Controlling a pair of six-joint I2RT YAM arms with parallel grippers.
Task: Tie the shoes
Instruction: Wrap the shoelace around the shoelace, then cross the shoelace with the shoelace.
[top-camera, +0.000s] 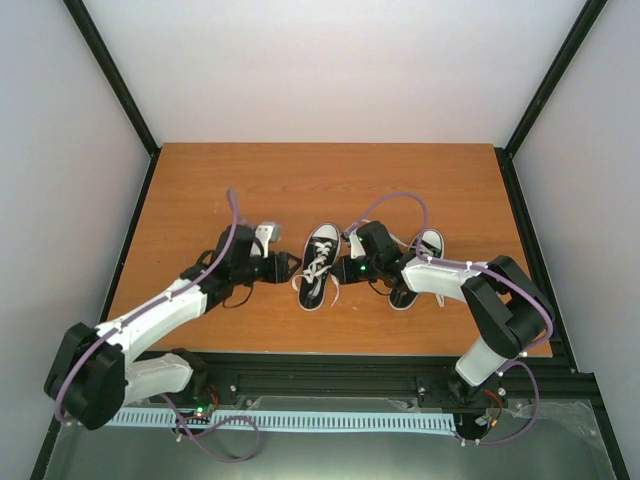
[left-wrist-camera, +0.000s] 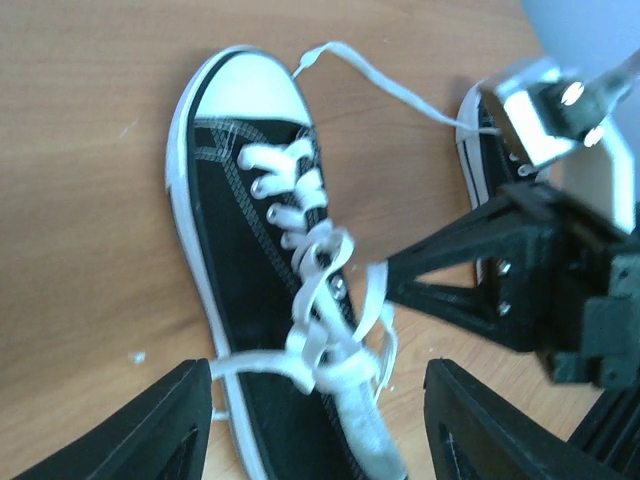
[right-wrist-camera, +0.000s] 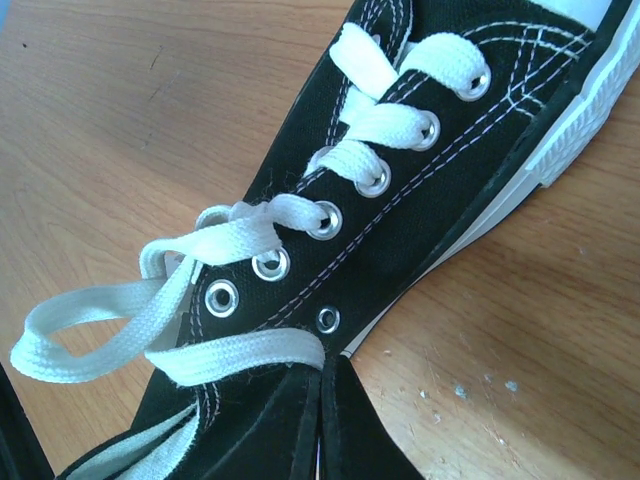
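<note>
Black canvas shoes (top-camera: 320, 265) lie side by side on the wooden desk (top-camera: 200, 180), toes away from the arm bases. Your left fingers (left-wrist-camera: 170, 425) stand apart just left of the middle of the shoe between your arms, a loose loop of its white laces (left-wrist-camera: 320, 350) ahead of them. Your right fingers (right-wrist-camera: 300, 430) are closed at that shoe's other side, and seem to pinch a lace end, though the tips hide it
</note>
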